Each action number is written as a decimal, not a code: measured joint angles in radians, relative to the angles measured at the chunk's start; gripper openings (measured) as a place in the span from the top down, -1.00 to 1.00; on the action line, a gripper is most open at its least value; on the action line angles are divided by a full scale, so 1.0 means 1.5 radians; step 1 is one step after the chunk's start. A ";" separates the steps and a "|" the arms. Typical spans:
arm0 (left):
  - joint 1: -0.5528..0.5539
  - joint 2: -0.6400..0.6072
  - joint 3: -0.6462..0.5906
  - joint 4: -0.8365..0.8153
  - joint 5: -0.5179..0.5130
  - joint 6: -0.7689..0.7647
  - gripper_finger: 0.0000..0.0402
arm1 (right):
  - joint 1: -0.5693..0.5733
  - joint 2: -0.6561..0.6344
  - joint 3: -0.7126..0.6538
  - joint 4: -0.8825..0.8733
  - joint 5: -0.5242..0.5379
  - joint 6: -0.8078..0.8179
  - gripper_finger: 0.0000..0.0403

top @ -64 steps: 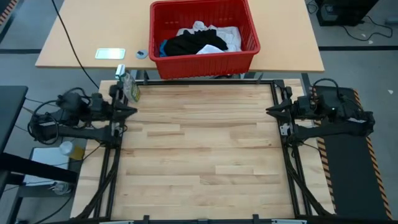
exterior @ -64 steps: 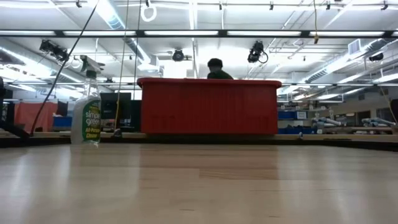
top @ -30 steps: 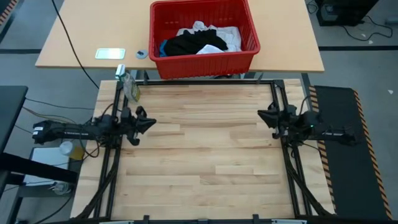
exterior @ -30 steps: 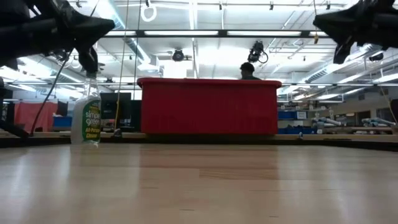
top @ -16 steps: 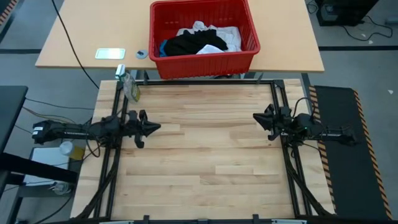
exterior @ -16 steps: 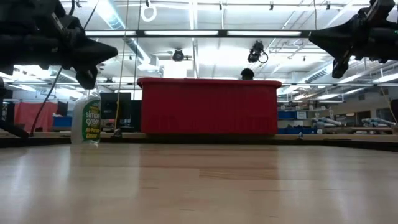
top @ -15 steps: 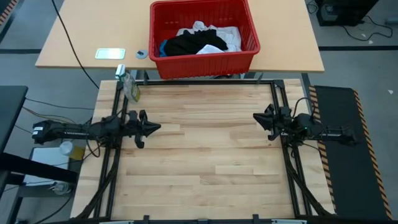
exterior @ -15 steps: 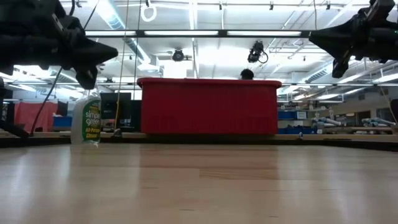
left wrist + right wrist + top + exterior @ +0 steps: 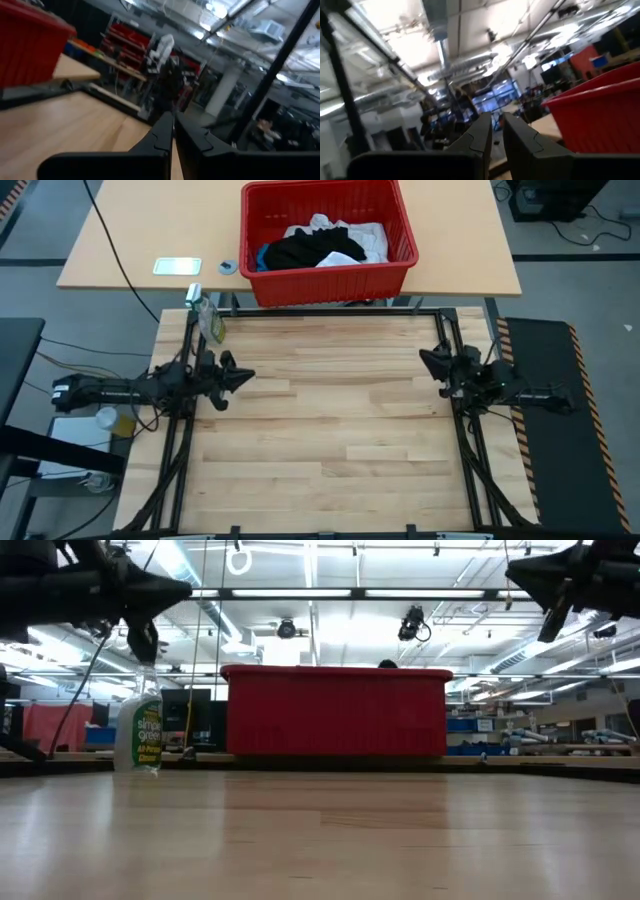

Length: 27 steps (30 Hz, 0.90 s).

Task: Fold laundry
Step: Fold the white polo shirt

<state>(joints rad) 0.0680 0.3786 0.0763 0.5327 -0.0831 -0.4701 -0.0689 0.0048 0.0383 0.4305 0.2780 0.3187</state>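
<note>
The laundry lies heaped in a red plastic basket [image 9: 330, 277] on the tan table beyond the worktable: a black garment [image 9: 312, 250] on top, a white one [image 9: 368, 238] beside it, and a blue sliver [image 9: 259, 258] at the basket's left wall. My left gripper [image 9: 250, 376] hovers above the worktable's left edge, shut and holding nothing, pointing toward the middle. At the right edge my right gripper [image 9: 422, 357] hovers too; its fingers stand almost together with nothing between them [image 9: 496, 120]. In the low view both grippers hang high, clear of the wood.
A spray bottle [image 9: 207, 320] stands at the worktable's far left corner. A white flat device [image 9: 177, 266] and a small round thing [image 9: 228, 267] lie on the tan table left of the basket. The wooden worktable [image 9: 320, 440] spreads between the arms. A person's head [image 9: 385, 664] shows behind the basket.
Both grippers dipped a little and reached toward the table's middle, then rose and drew back to about where they were a second ago, tipping their fingers slightly upward. Neither has opened or taken hold of anything. The laundry has stayed in the basket.
</note>
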 joint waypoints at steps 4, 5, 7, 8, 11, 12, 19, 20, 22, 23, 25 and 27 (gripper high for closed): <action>0.008 0.001 0.015 0.070 -0.001 -0.034 0.89 | 0.000 0.000 0.010 0.044 0.060 -0.011 0.72; 0.009 0.000 0.016 0.091 -0.001 -0.037 0.89 | 0.000 0.001 0.010 0.069 0.073 -0.020 0.72; 0.010 0.000 0.020 0.141 -0.003 -0.033 0.89 | 0.000 0.001 0.011 0.125 0.102 -0.034 0.72; 0.010 0.001 0.020 0.169 -0.003 -0.021 0.89 | 0.000 0.001 0.011 0.151 0.115 -0.042 0.72; 0.009 0.000 0.020 0.241 -0.031 0.009 0.89 | 0.000 0.001 0.011 0.203 0.133 -0.088 0.72; 0.009 0.000 0.020 0.260 -0.056 0.006 0.89 | 0.000 0.001 0.014 0.206 0.134 -0.103 0.72; 0.010 0.000 0.020 0.376 -0.188 -0.025 0.89 | 0.000 0.057 0.099 0.203 0.131 -0.171 0.72; 0.009 0.000 0.020 0.377 -0.188 -0.025 0.89 | 0.000 0.072 0.116 0.199 0.131 -0.182 0.72; 0.009 0.001 0.021 0.373 -0.188 -0.027 0.89 | 0.000 0.107 0.154 0.174 0.135 -0.200 0.72; 0.009 0.002 0.022 0.370 -0.188 -0.031 0.89 | 0.000 0.126 0.174 0.156 0.146 -0.202 0.72; 0.009 0.009 0.037 0.351 -0.188 -0.050 0.89 | 0.000 0.165 0.212 0.123 0.178 -0.203 0.72; 0.009 0.023 0.057 0.329 -0.188 -0.059 0.89 | -0.001 0.205 0.247 0.107 0.210 -0.203 0.72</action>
<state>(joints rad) 0.0822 0.4126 0.1619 1.0261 -0.3644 -0.5588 -0.0701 0.3127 0.4086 0.5912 0.5930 0.0139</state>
